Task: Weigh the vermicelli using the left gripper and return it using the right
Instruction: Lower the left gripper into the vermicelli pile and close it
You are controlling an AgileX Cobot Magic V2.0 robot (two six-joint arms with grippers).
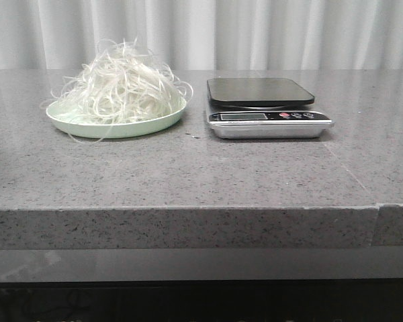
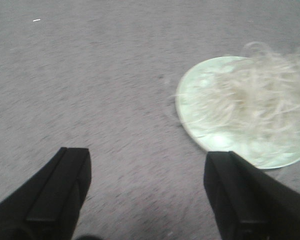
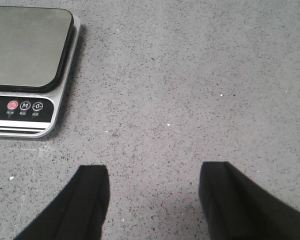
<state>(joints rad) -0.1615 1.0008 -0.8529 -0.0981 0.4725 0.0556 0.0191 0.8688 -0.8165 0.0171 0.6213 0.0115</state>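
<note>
The vermicelli (image 1: 119,86) sits untouched on its pale green plate (image 1: 87,127), so weighing has not begun. Both the left gripper (image 2: 147,195) and right gripper (image 3: 155,200) gape empty. Next, the left should reach in and pinch the tangle, then carry it to the kitchen scale (image 1: 260,92).

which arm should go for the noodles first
Left. The open left claw looks onto the vermicelli on the green plate; the right claw sees only the scale.

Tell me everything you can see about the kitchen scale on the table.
The silver kitchen scale with a black square platform sits flat on the grey speckled stone table, just right of the pale green plate, apart from it. Its weighing platform has rounded corners and is bare. The front panel carries a small display, a red button and two dark ones. The body looks like brushed metal or silver plastic. No gripper touches it.
</note>
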